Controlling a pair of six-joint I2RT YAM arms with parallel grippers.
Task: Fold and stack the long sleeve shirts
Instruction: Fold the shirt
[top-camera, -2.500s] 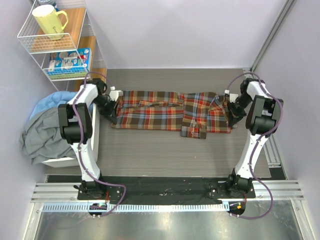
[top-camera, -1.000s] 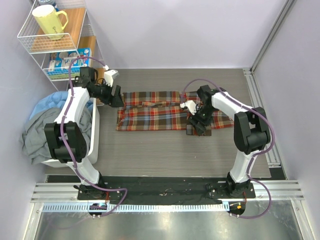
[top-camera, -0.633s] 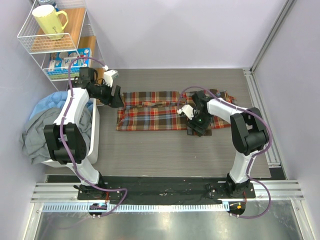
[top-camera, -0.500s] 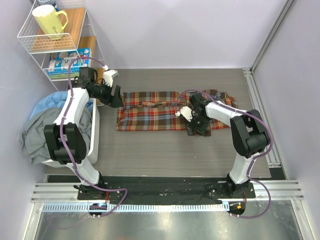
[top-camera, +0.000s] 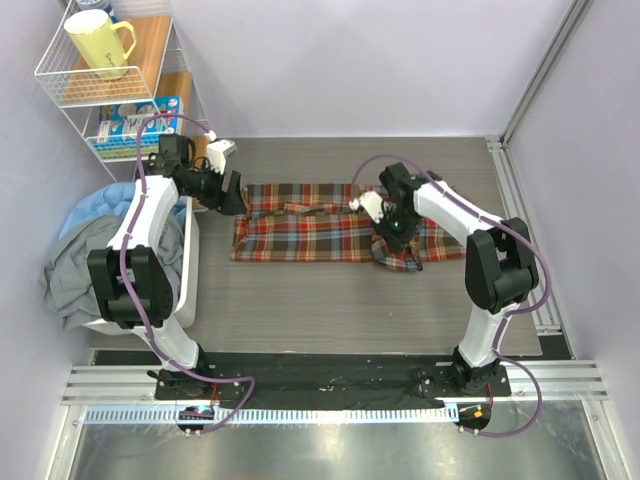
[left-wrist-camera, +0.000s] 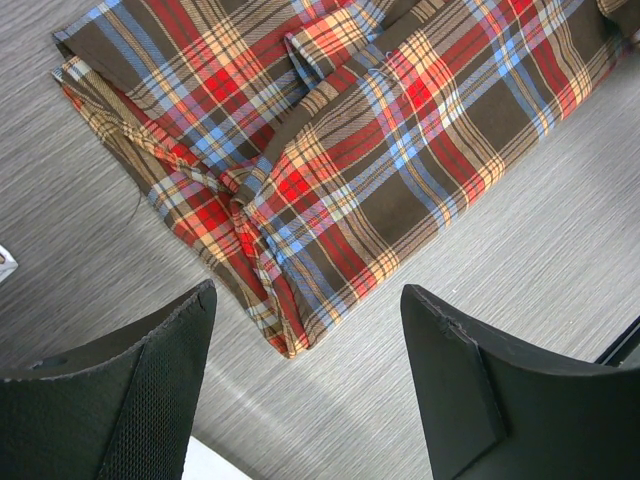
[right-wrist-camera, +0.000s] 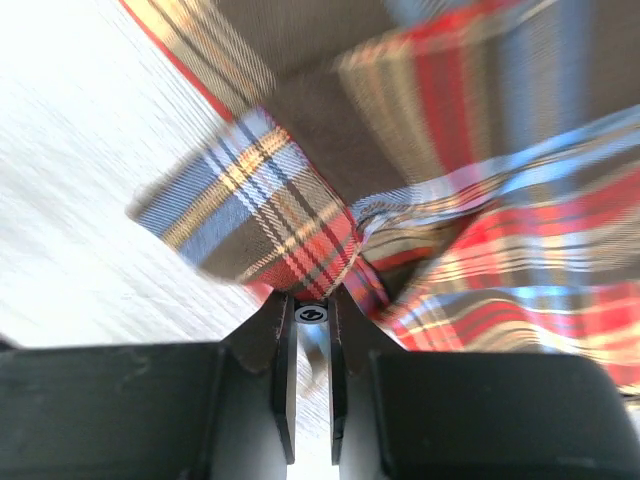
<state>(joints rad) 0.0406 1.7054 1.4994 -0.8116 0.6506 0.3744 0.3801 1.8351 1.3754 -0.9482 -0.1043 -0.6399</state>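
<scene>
The long sleeve shirt (top-camera: 300, 232), red, dark and yellow plaid, lies as a long folded band across the table. My right gripper (top-camera: 393, 237) sits over its right part, where a sleeve is bunched. In the right wrist view the right gripper (right-wrist-camera: 311, 300) is shut on a plaid fold of the shirt (right-wrist-camera: 270, 230), with a button showing between the tips. My left gripper (top-camera: 232, 196) hovers at the shirt's left end. In the left wrist view the left gripper (left-wrist-camera: 308, 295) is open, with the shirt's corner (left-wrist-camera: 330, 150) below it and nothing held.
A white bin (top-camera: 188, 280) heaped with grey and blue clothes stands at the table's left edge. Behind it a wire shelf (top-camera: 60, 80) carries a yellow mug (top-camera: 98, 42) and boxes. A metal rail (top-camera: 525, 210) runs along the right side.
My right gripper has closed on the sleeve fold and drawn it a little upward. The left arm has stayed where it was over the last second, still open.
</scene>
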